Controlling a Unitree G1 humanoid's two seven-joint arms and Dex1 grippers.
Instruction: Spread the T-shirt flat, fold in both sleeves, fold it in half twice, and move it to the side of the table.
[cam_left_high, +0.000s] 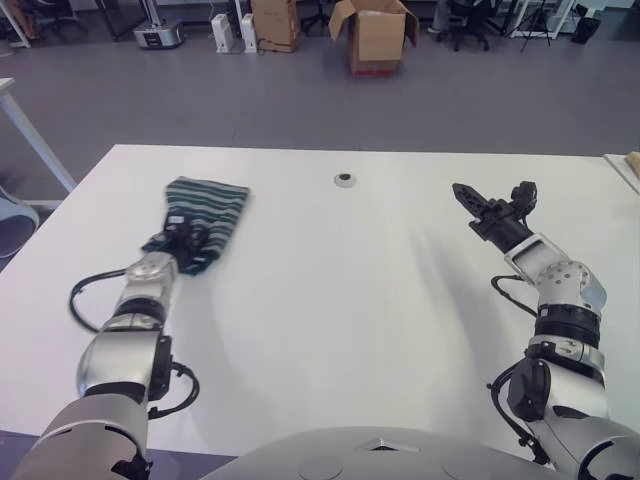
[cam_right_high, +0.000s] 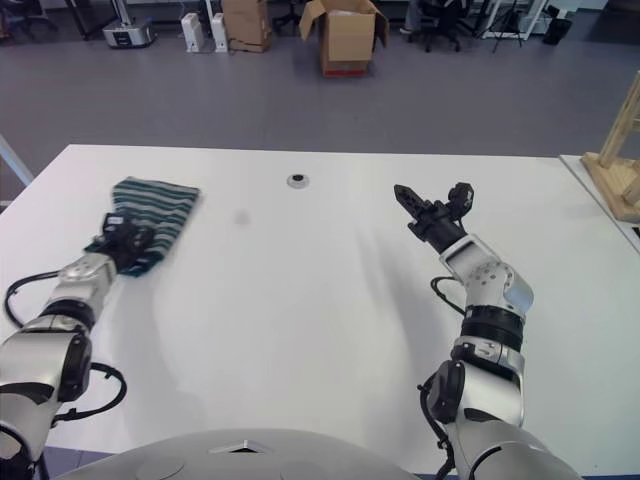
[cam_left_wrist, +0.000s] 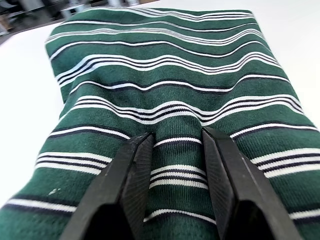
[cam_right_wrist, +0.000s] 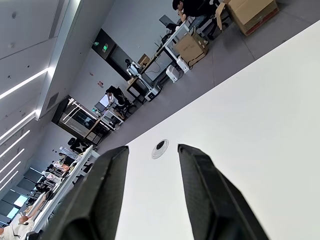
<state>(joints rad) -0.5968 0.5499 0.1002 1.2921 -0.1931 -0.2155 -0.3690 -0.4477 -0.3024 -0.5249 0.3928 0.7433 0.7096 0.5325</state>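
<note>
As seen from the head cameras, the white table (cam_left_high: 330, 300) takes up most of the scene, with grey floor beyond its far edge. An open cardboard box (cam_left_high: 378, 35) stands on that floor, well apart from the table.

The T-shirt (cam_left_high: 212, 210), dark green with thin white and black stripes, lies on the table's left portion, towards the far edge. It is folded into a compact, roughly rectangular bundle, set at a slight angle to the table edge. The cloth shows shallow ripples across its stripes.

The left gripper (cam_left_high: 185, 240) rests on the near end of the bundle. Its black fingers (cam_left_wrist: 125, 180) stand apart, tips touching the cloth, with a low ridge of fabric between them. No firm pinch on the cloth can be confirmed.

The right gripper (cam_left_high: 462, 192) is held above the right portion of the table, well apart from the T-shirt. Its jaws are parted and hold nothing.

A small round grommet (cam_left_high: 344, 179) sits in the tabletop near the far edge, between the two grippers.
</note>
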